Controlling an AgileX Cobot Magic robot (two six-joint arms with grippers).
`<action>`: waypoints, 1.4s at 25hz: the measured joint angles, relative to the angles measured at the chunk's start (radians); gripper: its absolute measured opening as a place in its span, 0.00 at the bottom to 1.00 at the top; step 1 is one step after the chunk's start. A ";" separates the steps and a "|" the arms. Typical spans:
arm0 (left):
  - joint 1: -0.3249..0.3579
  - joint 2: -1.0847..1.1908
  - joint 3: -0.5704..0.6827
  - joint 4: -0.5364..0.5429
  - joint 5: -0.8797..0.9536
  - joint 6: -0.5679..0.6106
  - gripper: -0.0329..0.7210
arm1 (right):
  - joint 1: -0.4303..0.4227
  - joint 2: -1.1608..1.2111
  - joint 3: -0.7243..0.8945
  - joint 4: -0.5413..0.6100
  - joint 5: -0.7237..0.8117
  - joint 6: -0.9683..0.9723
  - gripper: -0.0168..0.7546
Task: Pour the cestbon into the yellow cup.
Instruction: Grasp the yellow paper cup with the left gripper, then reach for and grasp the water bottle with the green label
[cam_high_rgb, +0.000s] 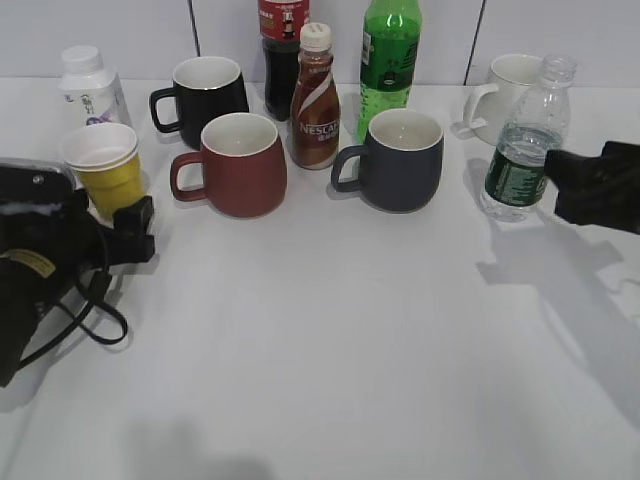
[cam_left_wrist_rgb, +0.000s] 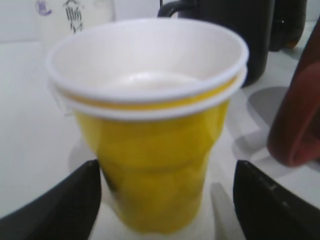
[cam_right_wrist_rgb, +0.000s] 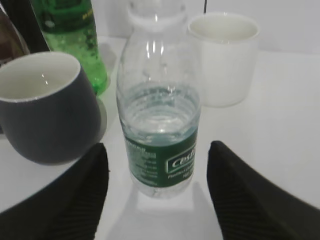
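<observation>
Both grippers poised, nothing grasped, pouring not begun

Left gripper (cam_left_wrist_rgb: 167, 200) spread wide, yellow cup (cam_left_wrist_rgb: 150, 125) between its fingers, apparently empty; right gripper (cam_right_wrist_rgb: 157, 195) likewise wide open, the cestbon (cam_right_wrist_rgb: 159, 125) just ahead between its fingers, upright on the worktop (cam_high_rgb: 350, 330), about half full; grasp, lift, pour all remain.

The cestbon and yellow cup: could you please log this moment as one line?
left gripper: open, straddling yellow cup | right gripper: open, straddling cestbon | bottle upright, uncapped, part full | pour not begun
</observation>
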 joint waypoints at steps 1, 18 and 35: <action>0.004 0.000 -0.006 0.001 0.000 0.005 0.88 | 0.000 0.010 0.000 0.000 -0.001 0.000 0.63; 0.137 0.086 -0.173 0.218 0.000 0.013 0.81 | 0.000 0.030 0.000 0.000 -0.046 0.000 0.63; 0.137 -0.028 0.017 0.355 -0.008 0.009 0.55 | 0.000 0.157 0.000 -0.049 -0.160 0.001 0.82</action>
